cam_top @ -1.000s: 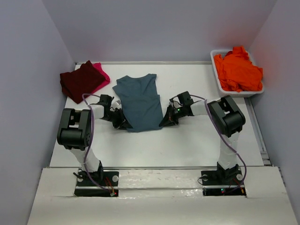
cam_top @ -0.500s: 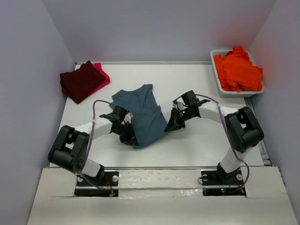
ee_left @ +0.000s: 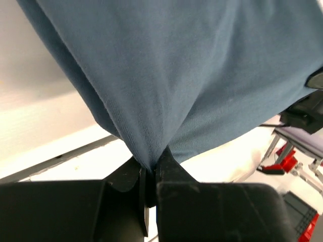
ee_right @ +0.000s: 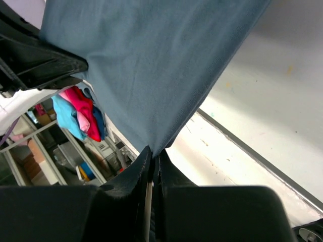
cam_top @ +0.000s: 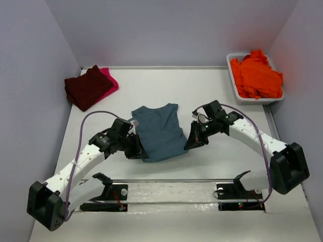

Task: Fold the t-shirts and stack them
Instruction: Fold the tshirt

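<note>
- Pale lavender walls close in a white tabletop (cam_top: pixel 217 161), seen from above with both arms stretched forward toward the middle.
- At the centre of the overhead view lies the teal-blue t-shirt (cam_top: pixel 160 132), its collar end toward the top of the frame and its hem toward the bottom.
- The left gripper (cam_top: pixel 137 151) is clenched on the lower-left hem corner. Its wrist view shows the cloth pinched into a gathered ridge between the closed fingers.
- The right gripper (cam_top: pixel 193 142) is likewise clamped on the lower-right hem corner, with the fabric fanning up and away from the pinch.
- Holding both hem corners at once likely serves to stretch the cloth flat between the arms, so that the hem edge can be carried over in one even fold without bunching.
- In the upper left of the frame a maroon t-shirt (cam_top: pixel 87 86) sits folded on top of a pink t-shirt (cam_top: pixel 109 78). This looks like the stack the teal one is meant to join.
- An orange t-shirt (cam_top: pixel 256 74) is heaped in the white tub (cam_top: pixel 258 100) at the upper right, apparently not yet folded.
</note>
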`<move>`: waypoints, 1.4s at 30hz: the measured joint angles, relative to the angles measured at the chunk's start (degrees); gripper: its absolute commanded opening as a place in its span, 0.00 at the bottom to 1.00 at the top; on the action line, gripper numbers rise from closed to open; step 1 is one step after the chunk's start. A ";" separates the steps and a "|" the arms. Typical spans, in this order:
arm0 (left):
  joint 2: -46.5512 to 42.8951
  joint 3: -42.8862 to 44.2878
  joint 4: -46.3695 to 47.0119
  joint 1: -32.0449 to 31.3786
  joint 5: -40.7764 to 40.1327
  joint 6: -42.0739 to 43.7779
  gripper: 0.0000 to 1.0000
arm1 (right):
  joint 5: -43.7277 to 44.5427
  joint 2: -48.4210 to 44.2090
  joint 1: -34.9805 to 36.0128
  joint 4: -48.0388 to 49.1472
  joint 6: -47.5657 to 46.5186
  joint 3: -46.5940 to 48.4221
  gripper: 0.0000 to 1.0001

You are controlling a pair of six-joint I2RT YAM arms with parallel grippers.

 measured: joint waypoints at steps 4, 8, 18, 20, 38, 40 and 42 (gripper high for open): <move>0.11 4.39 -2.38 -0.13 -2.69 -0.48 0.06 | 1.81 0.39 0.00 -0.90 0.04 2.93 0.07; 4.39 12.44 -5.51 -0.11 -6.64 0.52 0.06 | 3.96 4.04 0.00 -1.44 0.15 7.93 0.07; 17.53 25.42 -6.05 0.33 -13.33 3.32 0.06 | 9.77 16.65 -0.02 -1.53 -0.07 24.44 0.07; 19.80 26.99 -6.05 0.72 -14.12 3.54 0.06 | 10.69 19.54 -0.02 -1.55 -0.24 27.91 0.07; 37.16 40.54 -3.67 12.35 -17.75 7.41 0.06 | 14.03 44.39 -3.58 -5.05 -3.06 59.65 0.07; 38.62 41.86 -3.32 12.68 -17.62 7.69 0.06 | 14.03 45.20 -4.11 -5.49 -3.28 61.61 0.07; 39.23 42.58 -3.02 12.68 -17.07 7.98 0.06 | 13.92 45.13 -4.42 -6.29 -3.56 62.53 0.07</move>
